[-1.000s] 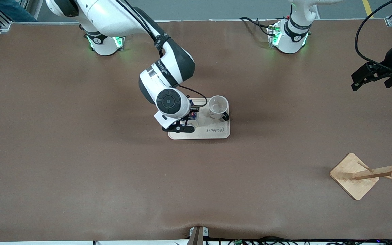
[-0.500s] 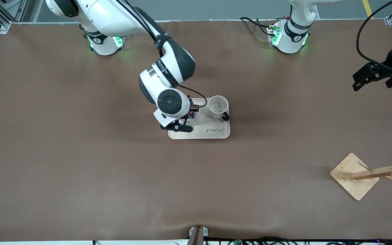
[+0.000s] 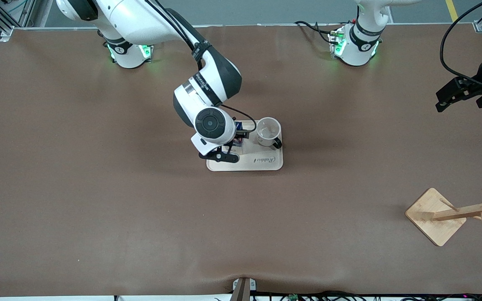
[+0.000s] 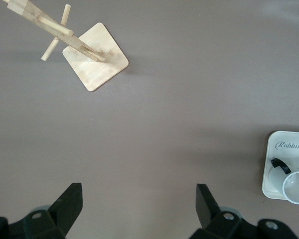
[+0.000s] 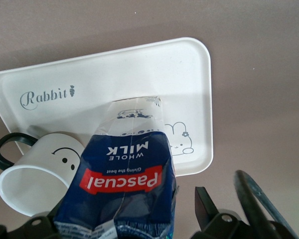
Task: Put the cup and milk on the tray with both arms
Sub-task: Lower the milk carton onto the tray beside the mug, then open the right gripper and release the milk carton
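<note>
1. Milk, a small dark-blue carton (image 5: 120,186) with a red label patch and white lower part, stands upright on the cream rectangular tray (image 5: 189,64) lettered "Rabbit", which lies mid-counter.

2. Beside the carton, on the same tray and toward the left arm's end of the brown counter (image 3: 98,200), sits the small white cup (image 3: 267,131) with its black handle and drawn smiley face.

3. Right gripper (image 3: 233,144) hangs low over the tray at the carton; in the right wrist view one dark finger (image 5: 205,209) stands clear of the carton's side, so the jaws look parted and the carton looks let go.

4. Left gripper (image 4: 138,206) waits wide open and empty in the air over bare counter toward the left arm's end of it, well apart from the tray.

5. By the look of it, the carton is light, its creased paperboard walls soft enough to dent; a squeeze across the two flat sides, mid-height, would suit it best, and its narrow base could tip if brushed.

6. Judging by its glazed look, the cup is stiff, smooth and breakable, best taken at the rim or wall.

7. A square wooden rack base (image 3: 434,216) with a pegged post lies nearer the front camera, well apart from the tray.
</note>
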